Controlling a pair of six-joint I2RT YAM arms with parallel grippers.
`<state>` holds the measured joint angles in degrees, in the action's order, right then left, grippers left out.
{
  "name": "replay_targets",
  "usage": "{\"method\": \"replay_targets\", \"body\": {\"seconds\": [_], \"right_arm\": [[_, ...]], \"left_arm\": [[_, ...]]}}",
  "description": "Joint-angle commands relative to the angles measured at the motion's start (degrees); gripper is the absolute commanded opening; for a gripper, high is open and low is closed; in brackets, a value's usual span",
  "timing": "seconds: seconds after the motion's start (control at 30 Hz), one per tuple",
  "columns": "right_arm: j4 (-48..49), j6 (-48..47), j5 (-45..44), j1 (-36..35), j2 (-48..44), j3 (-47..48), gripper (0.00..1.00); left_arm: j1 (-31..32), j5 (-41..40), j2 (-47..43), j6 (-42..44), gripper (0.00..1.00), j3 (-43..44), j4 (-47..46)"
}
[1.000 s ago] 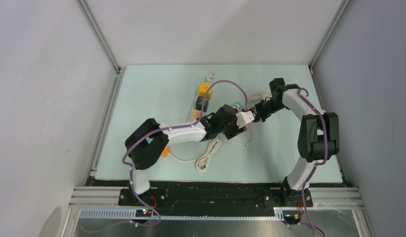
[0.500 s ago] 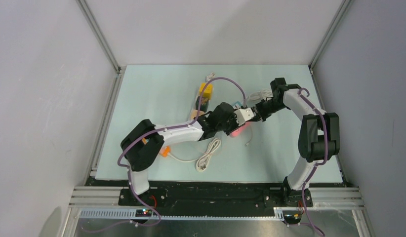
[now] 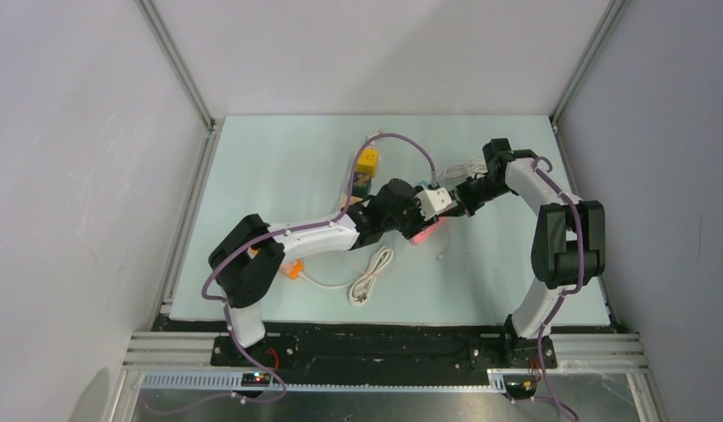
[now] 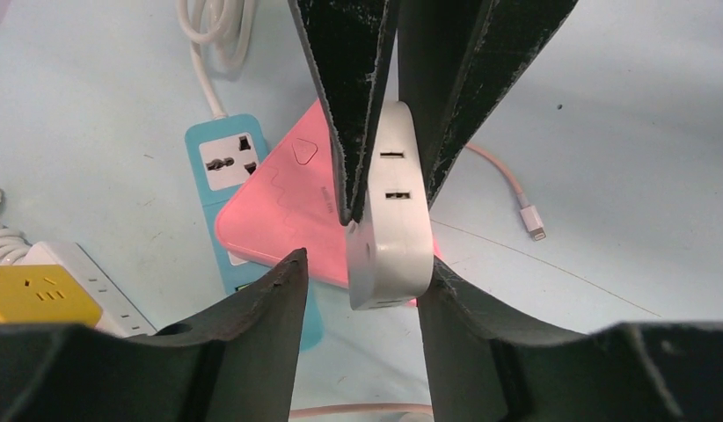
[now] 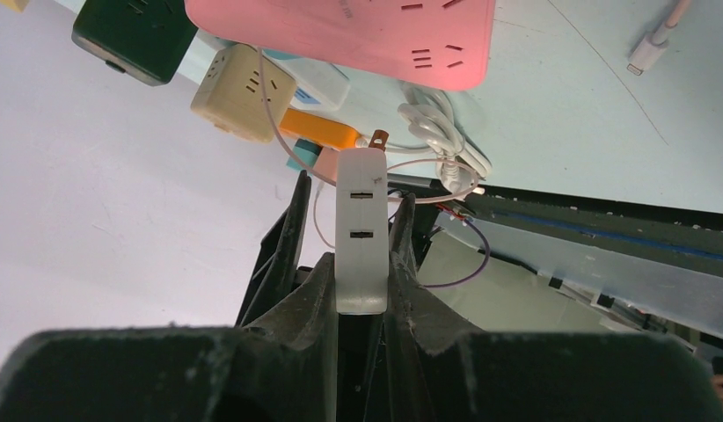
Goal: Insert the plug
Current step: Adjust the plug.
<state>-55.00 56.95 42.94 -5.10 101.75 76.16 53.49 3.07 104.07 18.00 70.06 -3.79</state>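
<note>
Our right claw (image 5: 362, 274) pinches the white plug (image 5: 361, 220) over the pink power strip (image 4: 283, 215), mid-bench (image 3: 279, 158). Our left claw (image 4: 362, 264) straddles the plug, spread. Bare bench lies toward 9 o'clock. The plug's long axis runs 6 to 12 in the right wrist view, with one prong showing at 12 and the rest hidden.

Pale green worktop (image 3: 270, 167) carries a pink power strip (image 4: 283, 215) lying partly over a blue strip (image 4: 228, 167), with a yellow socket block (image 3: 368, 161) beyond. Nearer the front edge: coiled white cable (image 3: 368, 280), orange plug (image 3: 294, 271) to its left.
</note>
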Motion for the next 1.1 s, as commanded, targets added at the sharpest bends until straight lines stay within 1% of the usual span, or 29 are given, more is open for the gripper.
{"method": "replay_targets", "body": {"seconds": [0.0, 0.1, 0.17, 0.3, 0.37, 0.4, 0.43, 0.47, 0.5, 0.53, 0.57, 0.6, 0.63, 0.67, 0.7, 0.73, 0.77, 0.8, 0.83, 0.87, 0.9, 0.93, 1.0, 1.07], "right_arm": [[-0.7, -0.6, 0.5, 0.1, -1.7, 0.8, 0.0], [-0.6, -0.4, 0.8, 0.1, -1.7, 0.8, 0.0], [-0.5, -0.3, 0.8, 0.1, -1.7, 0.8, 0.0], [-0.9, -0.6, 0.6, 0.1, -1.5, 0.7, 0.0], [-0.9, -0.7, 0.6, -0.1, -1.5, 0.8, 0.0], [-0.9, -0.7, 0.6, 0.0, -1.5, 0.8, 0.0], [-0.9, -0.7, 0.6, 0.0, -1.5, 0.8, 0.0], [-0.9, -0.9, 0.6, -0.2, -1.5, 0.7, 0.0], [-0.8, -1.0, 0.4, -0.2, -1.5, 0.8, 0.0], [-0.8, -1.0, 0.2, -0.3, -1.8, 0.8, 0.07], [-0.7, -1.0, 0.0, -0.4, -2.0, 0.8, 0.11], [-0.5, -0.9, -0.2, -0.5, -2.4, 0.8, 0.19], [-0.3, -0.7, -0.3, -0.4, -2.8, 0.8, 0.23], [0.2, -0.7, -0.4, -0.4, -3.0, 0.8, 0.29], [0.4, -0.5, -0.4, -0.4, -3.3, 0.7, 0.33], [0.8, -0.5, -0.3, -0.3, -3.4, 0.7, 0.42], [0.9, -0.4, -0.3, -0.2, -3.8, 0.7, 0.47], [1.1, -0.5, -0.5, 0.0, -4.0, 0.7, 0.58], [1.2, -0.9, -0.6, 0.1, -4.6, 0.8, 0.63], [1.5, -1.3, -0.8, 0.5, -5.0, 0.8, 0.71], [1.6, -2.1, -1.1, 1.0, -6.0, 0.8, 0.75], [1.7, -2.7, -1.2, 1.1, -6.6, 0.8, 0.81], [1.4, -5.0, -2.1, 1.9, -8.6, 0.8, 0.86], [0.7, -9.6, -4.0, 2.5, -11.1, 0.5, 0.88]], "left_arm": [[0.0, 1.8, -3.3, -0.6, 0.52, 0.4, -1.8], [0.1, 2.1, -2.7, -0.5, 0.44, 0.5, -1.8], [0.1, 1.8, -2.5, -0.4, 0.4, 0.6, -1.8], [0.0, 1.6, -2.5, -0.7, 0.39, 1.3, -1.8], [0.2, 1.3, -2.2, -0.6, 0.36, 1.8, -1.8], [0.2, 0.6, -1.8, -0.6, 0.29, 2.1, -1.8], [0.3, 0.3, -1.7, -0.5, 0.25, 2.3, -1.8], [0.3, 0.0, -1.3, -0.3, 0.15, 2.4, -1.8], [0.3, 0.0, -1.1, -0.2, 0.07, 2.4, -1.7], [0.3, -0.3, -1.0, -0.1, 0.02, 2.4, -1.7], [0.3, -0.5, -0.9, -0.2, 0.01, 2.4, -1.6], [0.3, -1.2, -0.9, -0.2, 0.0, 2.4, -1.6], [0.3, -1.5, -0.9, -0.2, 0.0, 2.3, -1.6], [0.3, -1.8, -0.9, -0.2, 0.0, 2.3, -1.6], [0.3, -1.9, -1.0, -0.3, 0.0, 2.3, -1.6], [0.2, -2.0, -1.0, -0.8, 0.0, 2.3, -1.7], [0.0, -1.7, -1.1, -1.0, 0.0, 2.4, -1.7], [-0.2, -1.6, -1.2, -1.6, 0.0, 2.3, -1.7], [-0.4, -1.2, -1.5, -1.7, 0.0, 2.1, -1.7], [-0.6, -1.0, -1.7, -2.2, 0.0, 1.9, -1.6], [-1.0, -0.4, -2.3, -2.4, 0.0, 1.4, -1.6], [-1.2, -0.1, -2.6, -2.9, 0.0, 1.1, -1.7], [-2.0, 0.6, -3.5, -4.0, 0.0, 0.4, -1.7], [-3.2, 2.0, -5.2, -5.8, 0.0, -0.2, -1.5]]}}
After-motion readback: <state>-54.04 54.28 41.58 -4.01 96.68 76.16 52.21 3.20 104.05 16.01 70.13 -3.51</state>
